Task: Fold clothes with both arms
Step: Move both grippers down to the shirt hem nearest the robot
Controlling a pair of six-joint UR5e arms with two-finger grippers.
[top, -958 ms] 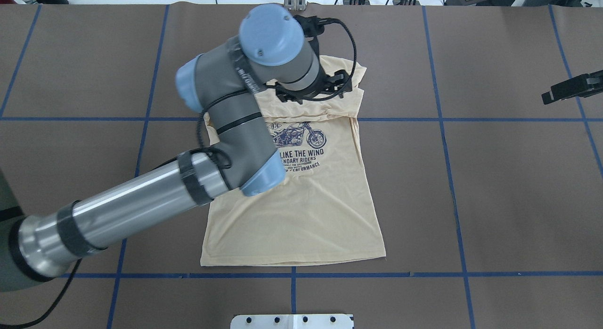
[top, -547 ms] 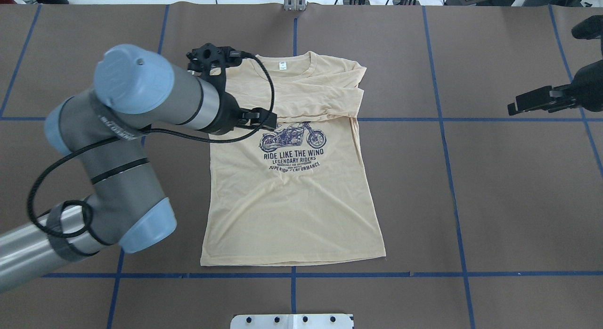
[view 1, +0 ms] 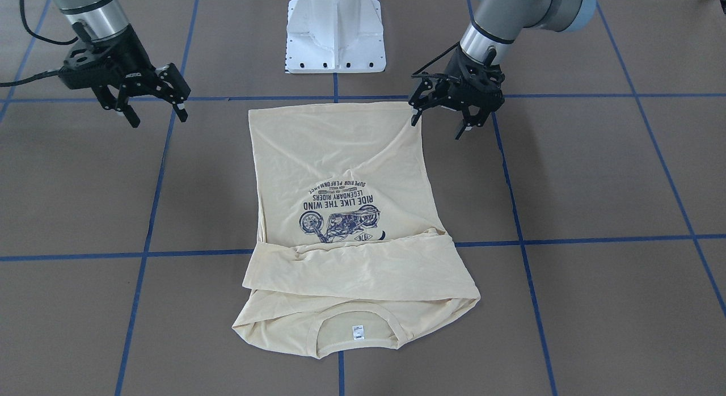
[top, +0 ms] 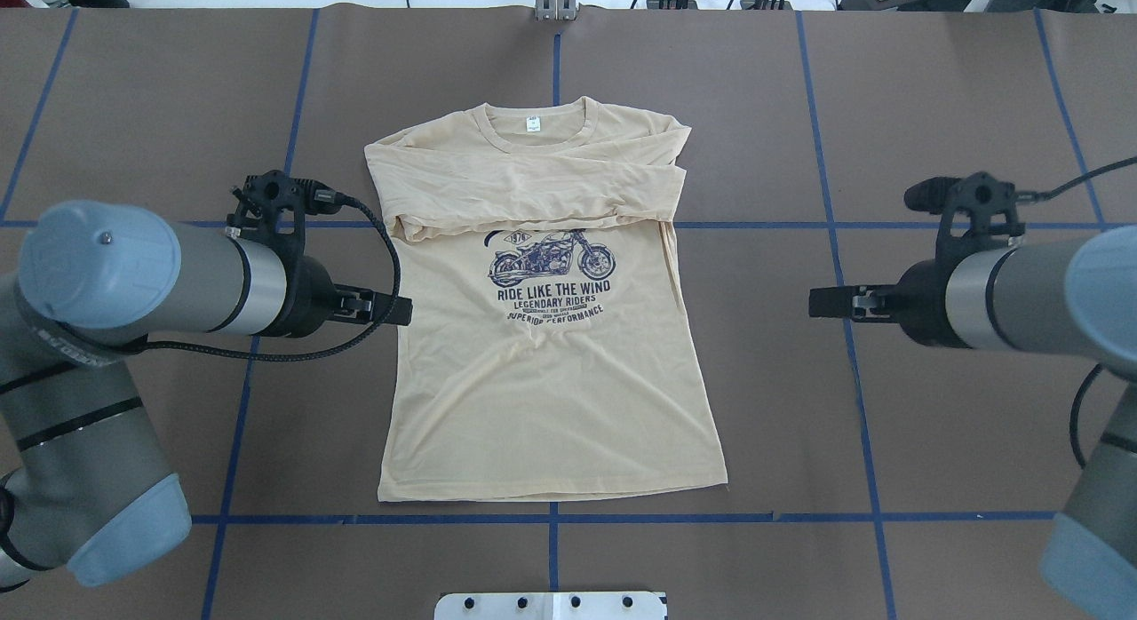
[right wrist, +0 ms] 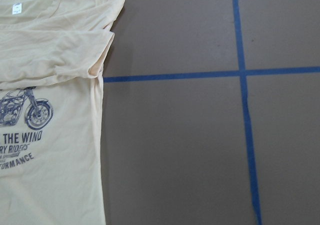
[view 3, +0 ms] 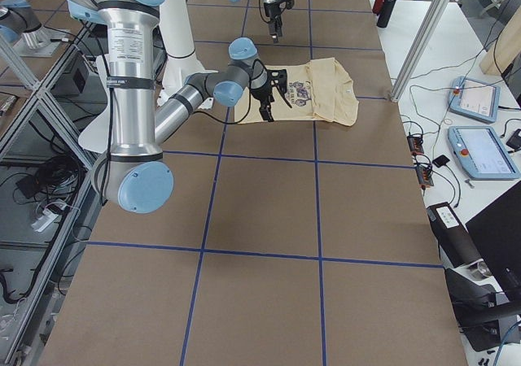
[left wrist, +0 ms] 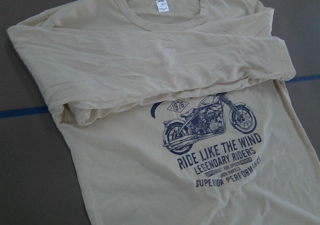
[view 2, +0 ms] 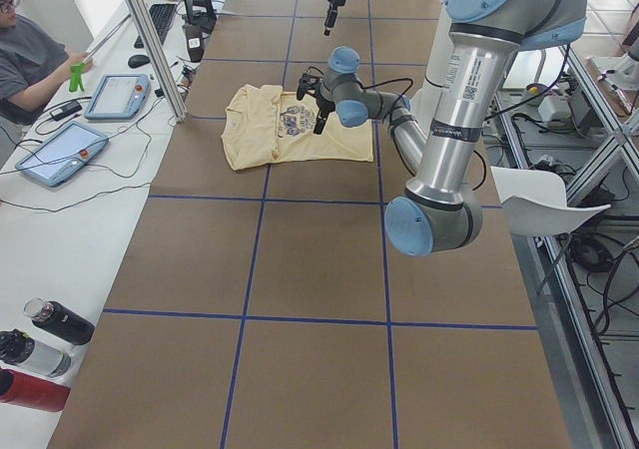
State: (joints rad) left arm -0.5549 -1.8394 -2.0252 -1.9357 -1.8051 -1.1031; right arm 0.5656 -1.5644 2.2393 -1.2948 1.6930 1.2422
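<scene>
I see the brown counter [top: 933,407] gridded with blue tape [top: 711,518], and a white pedestal [view 1: 336,30] at one edge. A white side counter [view 2: 70,259] carries two tablets [view 2: 58,153] and three bottles [view 2: 58,321]. Beside it a person [view 2: 30,55] holds something green, possibly a tool.

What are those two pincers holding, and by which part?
Nothing. The left pincer and the right pincer are both open and empty, one either side of the shirt, which neither grips.

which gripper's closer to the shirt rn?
Left. The left gripper hangs open right at the shirt edge on its side; the right gripper, also open, is off the other side with a wide strip of table between.
</scene>
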